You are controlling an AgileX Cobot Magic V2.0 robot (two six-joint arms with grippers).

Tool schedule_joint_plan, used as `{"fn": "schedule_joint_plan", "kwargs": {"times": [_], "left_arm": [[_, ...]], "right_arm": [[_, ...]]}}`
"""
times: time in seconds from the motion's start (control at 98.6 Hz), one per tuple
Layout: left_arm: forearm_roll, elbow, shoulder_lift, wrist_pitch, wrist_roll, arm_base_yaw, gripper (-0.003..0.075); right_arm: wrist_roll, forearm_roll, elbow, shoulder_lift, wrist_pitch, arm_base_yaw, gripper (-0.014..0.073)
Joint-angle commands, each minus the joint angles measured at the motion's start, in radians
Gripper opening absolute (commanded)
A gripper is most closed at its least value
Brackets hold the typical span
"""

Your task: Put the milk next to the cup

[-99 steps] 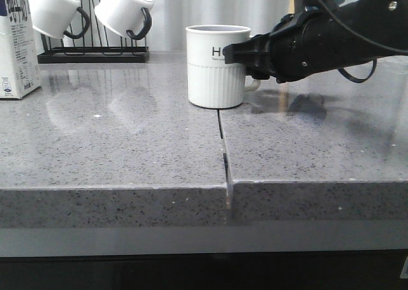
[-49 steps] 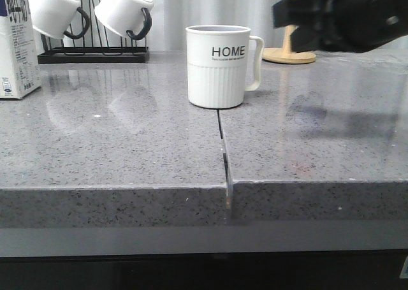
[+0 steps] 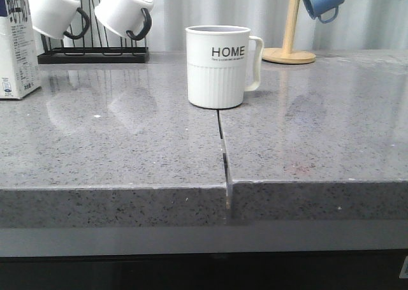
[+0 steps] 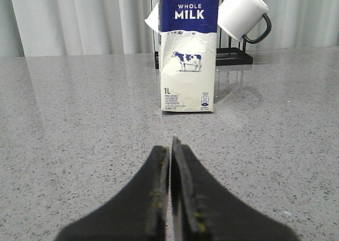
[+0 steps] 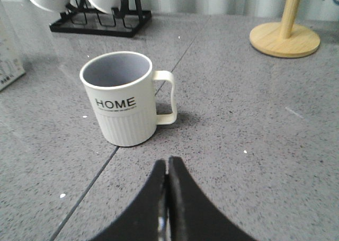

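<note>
Standing upright at the far left edge of the front view, the milk is sitting at about nine o'clock from the cup, well apart from it, with bare grey table stretching between them. Both things are resting on the table, and neither is being held. In the left wrist view the left hand is pointing straight at the carton's cow-printed face, its two fingers pressed together and gripping nothing; the right hand is likewise closed and empty, moving away from the cup and playing no part in the job at hand. Judging from the 1L marking, the carton is probably fairly heavy if full, though how full it is cannot be told. Its cardboard walls are looking slightly creased near the blue band, so they are likely giving a little under a squeeze, and the coated surface may be somewhat slick. Being tall and narrow, it is liable to tip if caught high or nudged on approach. A sensible hold is across two opposite flat faces around mid-height or just below, after the fingers are spread wide enough to clear the body. The black mug rack is standing close behind it.
</note>
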Motion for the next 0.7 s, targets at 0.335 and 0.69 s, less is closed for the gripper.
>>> {"fn": "schedule_joint_plan", "kwargs": {"times": [0.335, 0.69], "left_arm": [[-0.001, 0.041, -0.033, -0.076, -0.009, 0.001, -0.0013], [-0.001, 0.041, -0.033, -0.076, -0.009, 0.001, -0.0013]], "right_arm": [[-0.005, -0.008, 0.088, -0.466, 0.192, -0.001, -0.0069], [-0.005, -0.008, 0.206, -0.683, 0.213, -0.001, -0.0069]]}}
